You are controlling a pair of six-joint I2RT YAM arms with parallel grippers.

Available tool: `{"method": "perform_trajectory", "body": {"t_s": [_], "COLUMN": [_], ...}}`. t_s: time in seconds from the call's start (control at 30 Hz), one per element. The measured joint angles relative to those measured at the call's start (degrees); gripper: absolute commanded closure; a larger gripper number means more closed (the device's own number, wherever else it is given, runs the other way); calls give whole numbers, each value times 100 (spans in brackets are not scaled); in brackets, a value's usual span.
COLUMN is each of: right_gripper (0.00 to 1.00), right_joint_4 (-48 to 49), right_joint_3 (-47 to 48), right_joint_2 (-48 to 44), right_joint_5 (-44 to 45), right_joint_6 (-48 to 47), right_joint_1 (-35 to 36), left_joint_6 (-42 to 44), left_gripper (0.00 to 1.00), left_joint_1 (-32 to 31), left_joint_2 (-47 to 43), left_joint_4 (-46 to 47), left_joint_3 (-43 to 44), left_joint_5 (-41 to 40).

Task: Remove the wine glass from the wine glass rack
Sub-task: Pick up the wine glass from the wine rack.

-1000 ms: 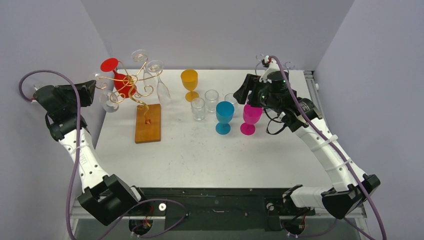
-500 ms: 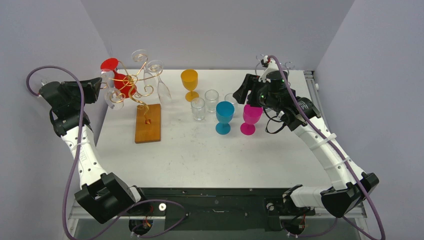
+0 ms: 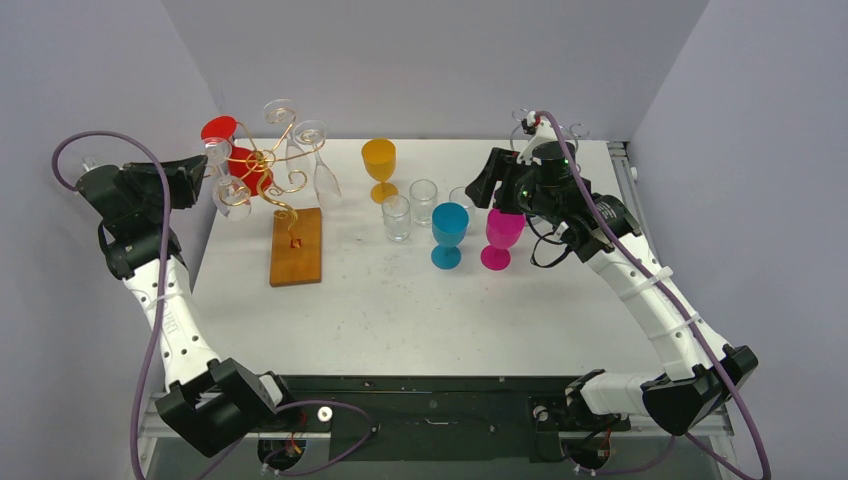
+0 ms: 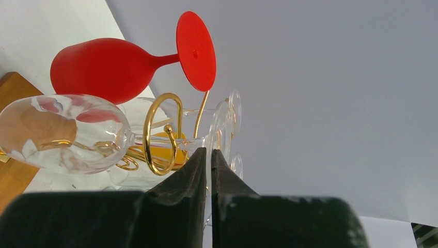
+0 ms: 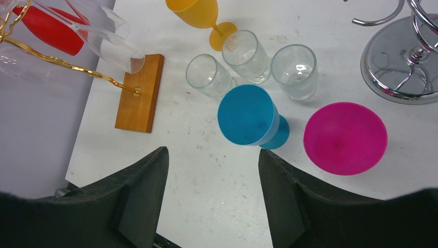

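The gold wire wine glass rack (image 3: 262,165) stands on a wooden base (image 3: 296,246) at the back left. It holds a red wine glass (image 3: 240,165), a clear wine glass (image 3: 232,192) and two more clear glasses (image 3: 325,175). My left gripper (image 3: 203,166) is at the rack's left side, shut on the thin foot of the clear wine glass. In the left wrist view, the gripper (image 4: 208,155) pinches the foot edge-on. The stem runs through a gold hook (image 4: 155,139) to the bowl (image 4: 62,132), below the red glass (image 4: 103,67). My right gripper (image 3: 490,185) is open and empty above the table (image 5: 212,170).
A yellow goblet (image 3: 379,165), a few clear tumblers (image 3: 397,216), a teal goblet (image 3: 449,232) and a pink goblet (image 3: 500,236) stand mid-table. A chrome rack (image 3: 545,130) stands at the back right. The walls are close on both sides.
My left gripper has moved right and slightly up toward the rack, and the clear wine glass has shifted right with it. The right arm has not moved.
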Motion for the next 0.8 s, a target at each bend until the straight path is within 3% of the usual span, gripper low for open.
{"method": "perform_trajectory", "body": {"t_s": [0.5, 0.8], "right_gripper": [40, 40], "right_joint_4": [4, 2], "right_joint_3": [-44, -44], "right_joint_2": [0, 4], "right_joint_5": [-61, -162], "right_joint_6": [0, 2], "right_joint_1": [-2, -2], "left_joint_6": [186, 516], "left_gripper": [100, 100], "left_joint_1": [2, 103], "left_joint_2": [-739, -1460], "left_joint_4": [-511, -1281], "left_joint_3": [-48, -164], "left_joint_5": [52, -439]}}
